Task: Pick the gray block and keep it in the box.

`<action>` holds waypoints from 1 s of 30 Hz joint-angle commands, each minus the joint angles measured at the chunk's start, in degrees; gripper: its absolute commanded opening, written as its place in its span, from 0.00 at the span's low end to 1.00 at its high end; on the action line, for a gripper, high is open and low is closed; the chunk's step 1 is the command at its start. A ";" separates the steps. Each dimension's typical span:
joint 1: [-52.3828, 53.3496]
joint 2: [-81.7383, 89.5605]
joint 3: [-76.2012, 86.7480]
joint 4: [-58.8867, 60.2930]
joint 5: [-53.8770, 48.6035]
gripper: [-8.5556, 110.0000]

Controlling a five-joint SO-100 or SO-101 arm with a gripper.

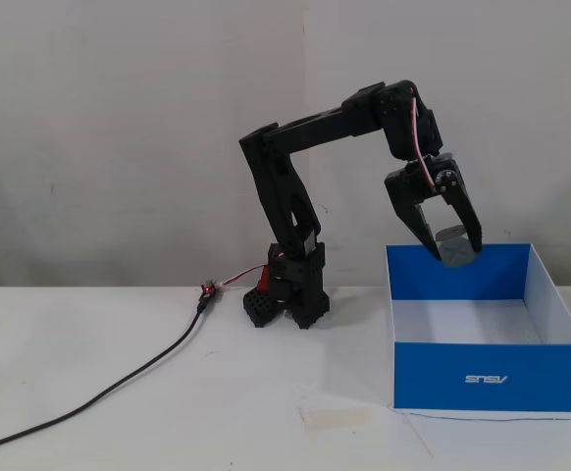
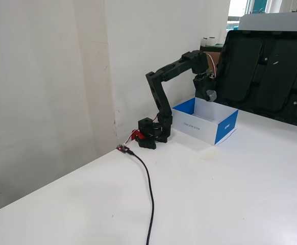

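**Block held above the box, ready to be lowered**

Your gripper (image 1: 454, 250) is clamped on the gray block (image 1: 453, 247), hanging over the middle of the box. Lower it toward the white floor before you release, so it cannot bounce off the rim. Count: one block, one box, one arm (image 1: 315, 126), one cable (image 1: 119, 379).

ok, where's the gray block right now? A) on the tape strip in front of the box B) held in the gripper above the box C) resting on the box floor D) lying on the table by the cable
B: in both fixed views the gray block sits between the fingers of the gripper, in the air above the open top of the box.
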 commanded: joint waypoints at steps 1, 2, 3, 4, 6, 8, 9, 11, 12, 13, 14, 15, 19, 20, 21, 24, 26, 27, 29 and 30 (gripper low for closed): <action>-2.37 1.49 0.70 -2.46 0.70 0.16; -2.55 0.70 1.05 -3.08 0.70 0.18; -2.64 -0.26 1.41 -3.69 0.70 0.18; -2.72 -1.23 1.76 -4.22 0.70 0.19; -3.08 -3.25 2.46 -5.27 0.70 0.21; -3.25 -4.92 2.90 -6.15 0.70 0.24; -3.34 -5.71 3.08 -6.50 0.70 0.25; -3.43 -7.38 3.16 -7.12 0.70 0.26; -3.43 -8.09 3.16 -7.47 0.70 0.27; -3.43 -8.70 3.16 -7.73 0.70 0.27; -3.43 -9.14 3.16 -7.82 0.70 0.27; -3.34 -9.32 3.16 -7.82 0.70 0.27; -1.93 -8.53 3.16 -7.56 0.70 0.23; -1.32 -8.09 2.99 -7.21 0.53 0.19; -0.44 -7.73 2.64 -6.86 0.44 0.13; 3.08 -5.10 2.55 -6.24 0.00 0.08; 6.24 -2.11 3.34 -6.15 -0.09 0.07; 8.26 -0.70 3.52 -5.89 -0.09 0.07; 12.57 2.72 4.39 -5.80 -0.09 0.07; 14.85 4.13 4.57 -5.71 -0.09 0.07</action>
